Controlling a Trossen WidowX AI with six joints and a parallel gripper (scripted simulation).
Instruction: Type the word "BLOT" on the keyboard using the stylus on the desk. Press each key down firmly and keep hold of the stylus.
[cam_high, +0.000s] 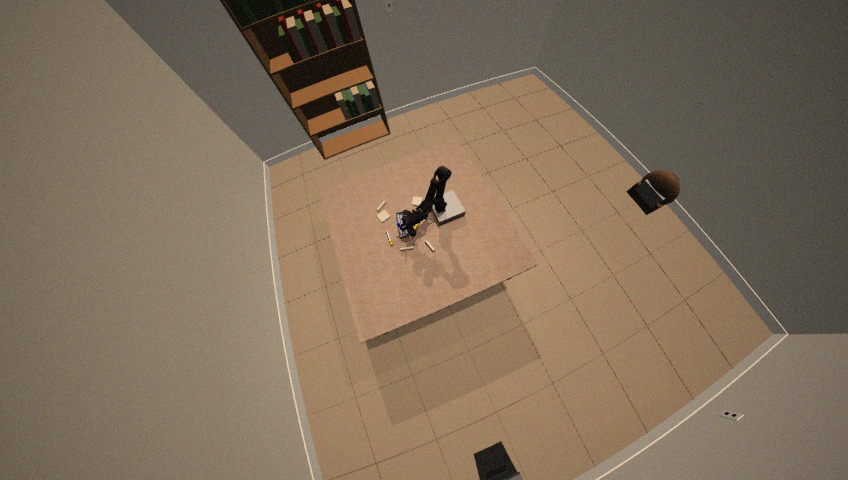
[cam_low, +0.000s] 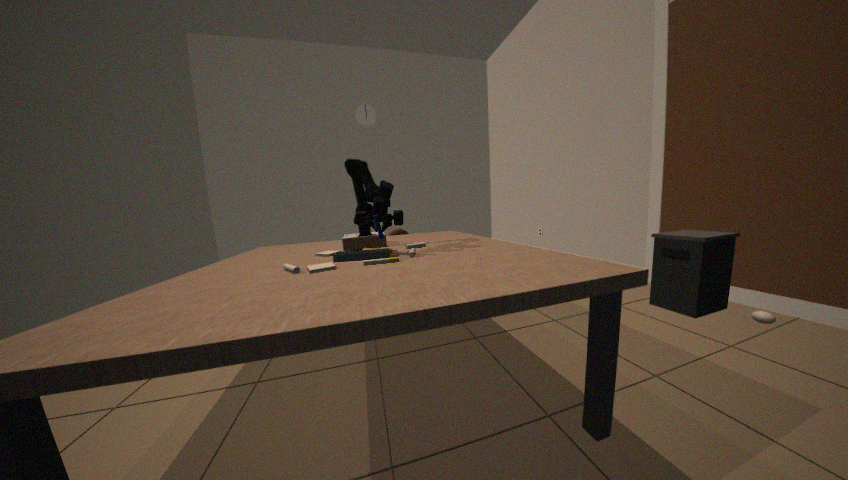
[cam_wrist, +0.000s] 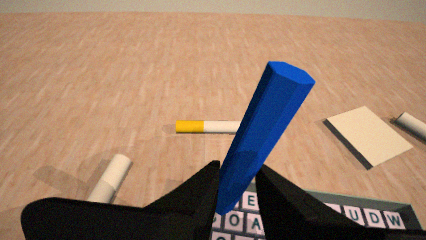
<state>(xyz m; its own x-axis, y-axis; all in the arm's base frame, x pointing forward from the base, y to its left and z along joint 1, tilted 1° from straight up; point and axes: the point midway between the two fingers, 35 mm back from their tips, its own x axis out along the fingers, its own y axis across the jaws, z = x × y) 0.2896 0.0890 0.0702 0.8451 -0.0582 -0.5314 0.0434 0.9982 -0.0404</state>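
My gripper (cam_wrist: 237, 169) is shut on the blue stylus (cam_wrist: 275, 105) (cam_low: 378, 226). The stylus is tilted, its thick flat end up and leaning right in the wrist view, its lower end between the fingers. The keyboard (cam_wrist: 381, 201) (cam_low: 357, 256) (cam_high: 402, 233) lies on the table, a dark tray with pale lettered keys. The gripper and stylus are above it. E, O, A, U, D and W show in the wrist view; my fingers hide many other keys. I cannot tell whether the stylus touches a key, as its tip is hidden.
A white stick with a yellow end (cam_wrist: 190, 126) (cam_high: 389, 239) lies beyond the keyboard. A cream pad (cam_wrist: 368, 136) (cam_high: 383, 215) and a white stick (cam_wrist: 415, 125) lie to its right in the wrist view, another pale stick (cam_wrist: 111, 178) to its left. A yellow stick (cam_high: 416, 227) lies near the arm.
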